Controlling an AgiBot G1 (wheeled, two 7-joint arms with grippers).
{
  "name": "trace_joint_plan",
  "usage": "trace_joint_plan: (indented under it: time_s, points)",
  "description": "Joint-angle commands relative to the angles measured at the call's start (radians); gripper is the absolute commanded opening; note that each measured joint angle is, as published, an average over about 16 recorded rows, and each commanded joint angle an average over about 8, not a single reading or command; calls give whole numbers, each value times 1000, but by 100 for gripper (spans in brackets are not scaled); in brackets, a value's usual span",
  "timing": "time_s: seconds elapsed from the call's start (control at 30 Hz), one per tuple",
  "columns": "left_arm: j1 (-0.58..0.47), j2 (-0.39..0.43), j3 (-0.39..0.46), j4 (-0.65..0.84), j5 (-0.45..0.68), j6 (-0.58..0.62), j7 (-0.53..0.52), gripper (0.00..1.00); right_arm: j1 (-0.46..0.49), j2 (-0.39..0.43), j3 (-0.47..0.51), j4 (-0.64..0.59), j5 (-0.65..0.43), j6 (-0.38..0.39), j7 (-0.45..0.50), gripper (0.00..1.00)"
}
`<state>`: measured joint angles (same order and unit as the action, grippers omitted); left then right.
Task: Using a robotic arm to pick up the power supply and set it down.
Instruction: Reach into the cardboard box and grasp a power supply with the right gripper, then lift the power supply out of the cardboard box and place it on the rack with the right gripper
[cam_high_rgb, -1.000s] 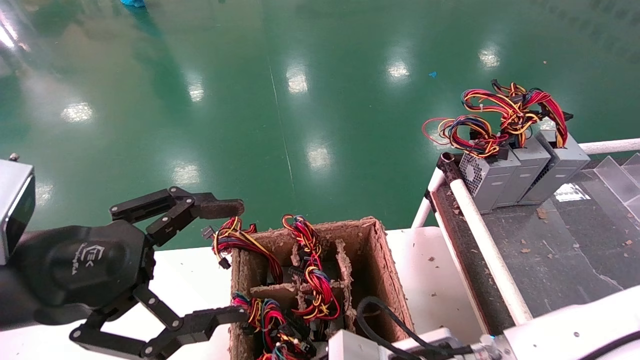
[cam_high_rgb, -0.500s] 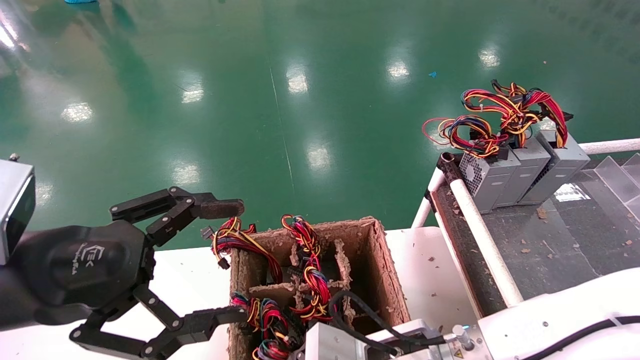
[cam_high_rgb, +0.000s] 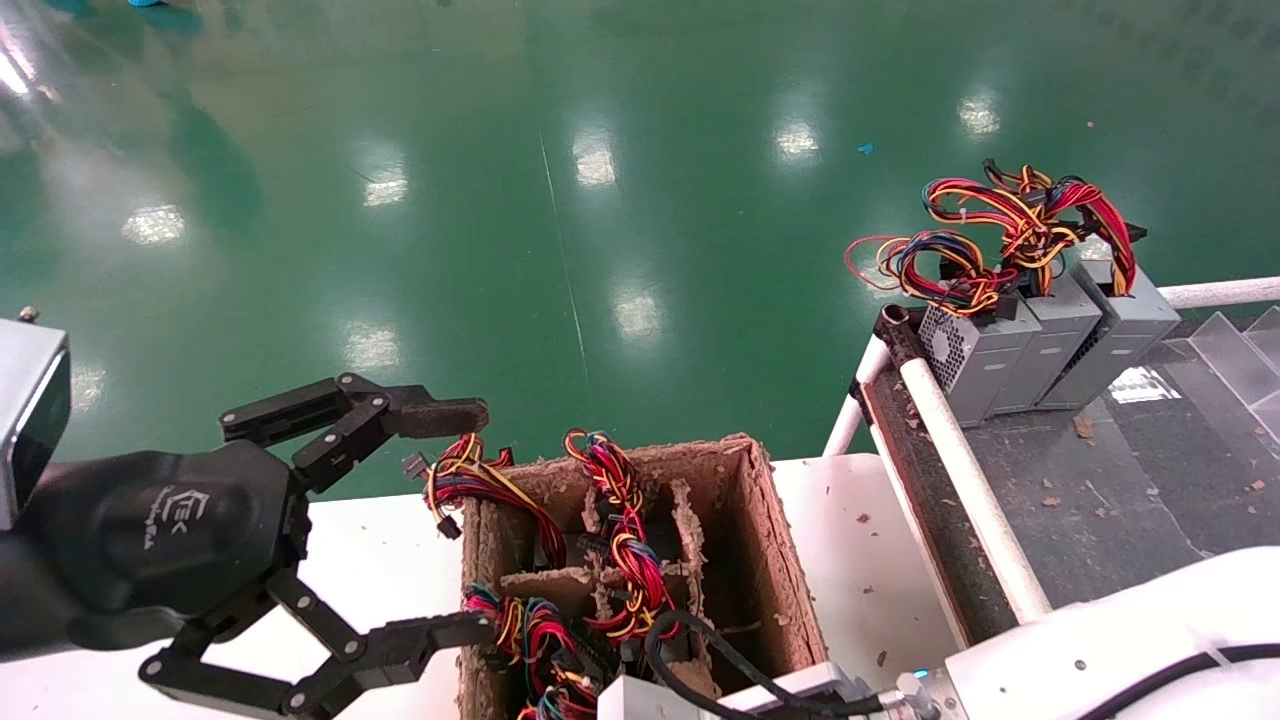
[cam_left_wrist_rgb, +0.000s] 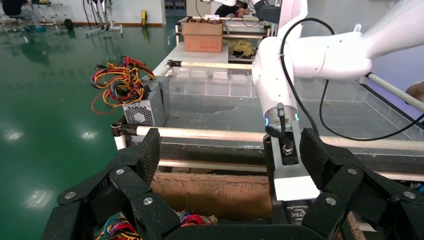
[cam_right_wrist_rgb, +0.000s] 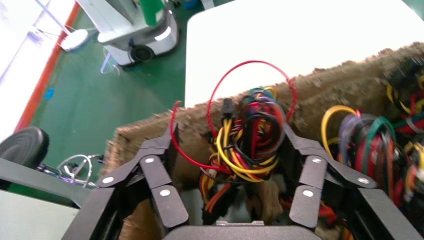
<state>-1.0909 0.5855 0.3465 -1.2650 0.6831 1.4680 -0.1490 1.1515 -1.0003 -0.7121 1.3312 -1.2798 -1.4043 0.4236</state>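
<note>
Over cardboard box (cam_high_rgb: 770, 540), right gripper (cam_right_wrist_rgb: 227, 150) straddling wires (cam_right_wrist_rgb: 247, 145)

Grey power supply (cam_right_wrist_rgb: 235, 212) low in cardboard compartment, red-yellow wire bundle (cam_right_wrist_rgb: 248, 145) upward.

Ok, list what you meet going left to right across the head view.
left gripper, held open → cardboard divider box stuffed with wire bundles → white rail → three grey power supplies standing on the dark belt.
</note>
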Motion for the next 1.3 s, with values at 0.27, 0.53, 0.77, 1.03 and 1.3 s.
trace_joint_plan:
  time_s: [0.27, 0.53, 0.77, 1.03, 1.3]
  points:
    - [0, 0, 0, 0, 0, 0, 0, 100, -14, 0, 0, -6, 9, -2, -14, 9]
    - [0, 0, 0, 0, 0, 0, 0, 100, -22, 4, 8, -8, 18, 7, -21, 0]
    - [0, 0, 0, 0, 0, 0, 0, 100, -35, 21, 31, -9, 55, 11, -40, 0]
    - [0, 0, 0, 0, 0, 0, 0, 100, -47, 51, 74, 1, 125, 6, -75, 0]
    - [0, 0, 1, 0, 0, 0, 0, 100, -58, 89, 125, 0, 196, 7, -110, 0]
